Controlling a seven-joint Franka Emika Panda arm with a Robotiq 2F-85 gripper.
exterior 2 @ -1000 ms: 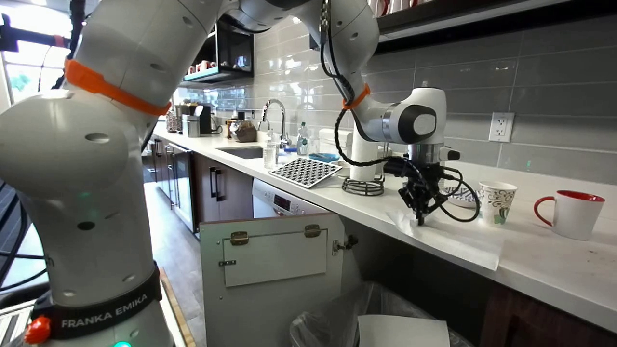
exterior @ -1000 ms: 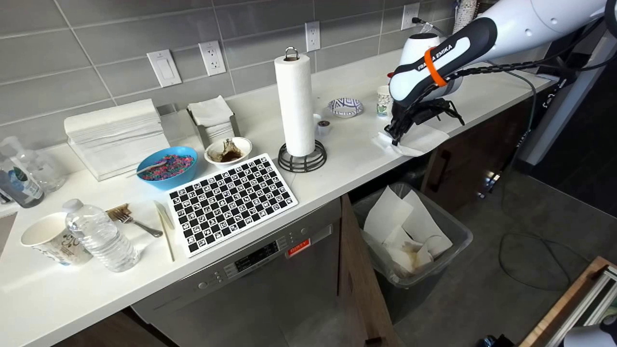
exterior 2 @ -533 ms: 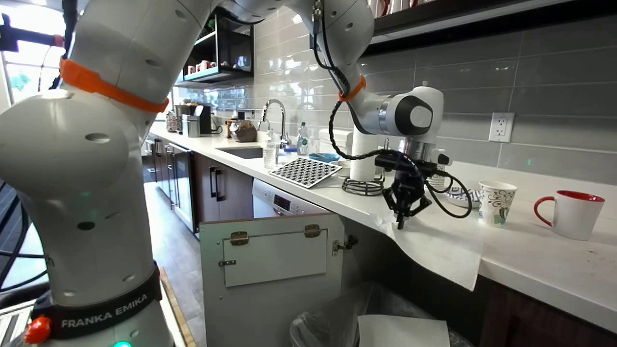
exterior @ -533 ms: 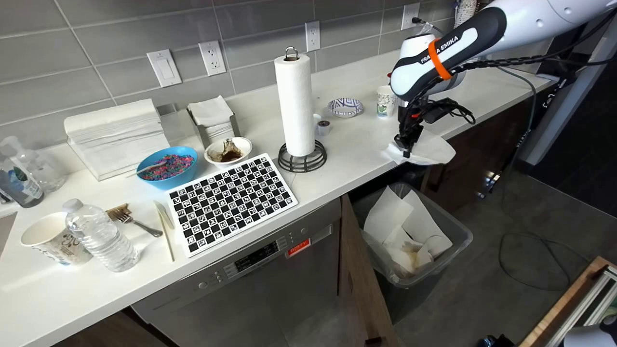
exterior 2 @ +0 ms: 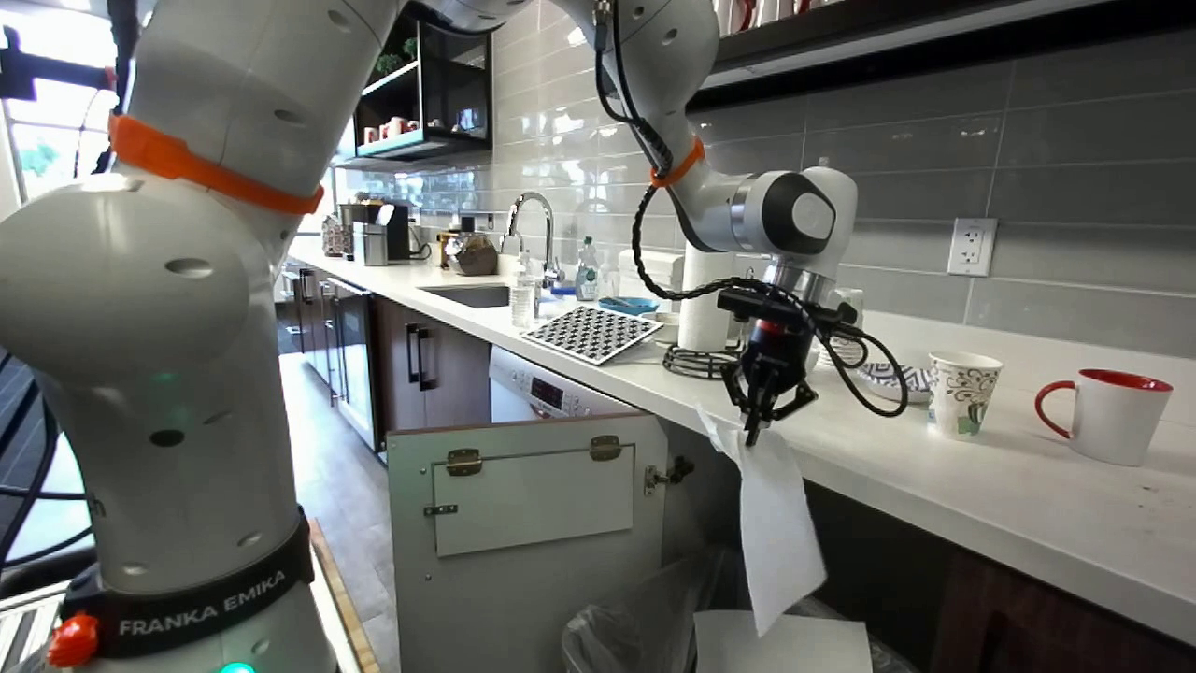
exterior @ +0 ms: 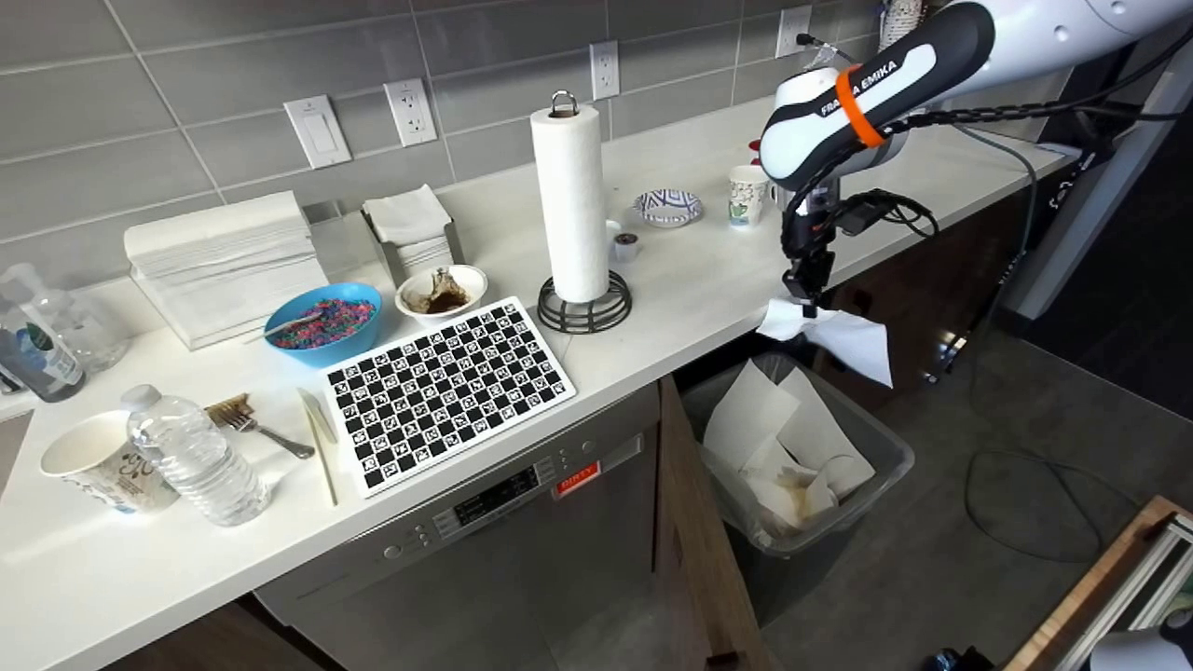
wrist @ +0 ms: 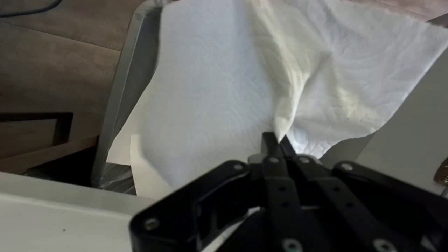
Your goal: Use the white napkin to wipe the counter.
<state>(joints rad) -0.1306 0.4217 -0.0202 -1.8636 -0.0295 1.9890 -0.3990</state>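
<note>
The white napkin hangs from my gripper just beyond the counter's front edge. In an exterior view the napkin drops long and loose below the gripper, its lower end in front of the paper in the bin. In the wrist view the gripper is shut, with a pinched fold of the napkin between its fingertips. The napkin spreads on both sides and covers much of that view. The white counter also shows in an exterior view and at the wrist view's lower left.
The bin with discarded paper stands below, beside the open cabinet door. On the counter stand the paper towel roll, a patterned bowl, a paper cup, a red-rimmed mug and the checkered mat.
My gripper has moved off the counter past its front edge. The napkin, which lay on the counter, has been drawn along and now hangs over the bin area.
</note>
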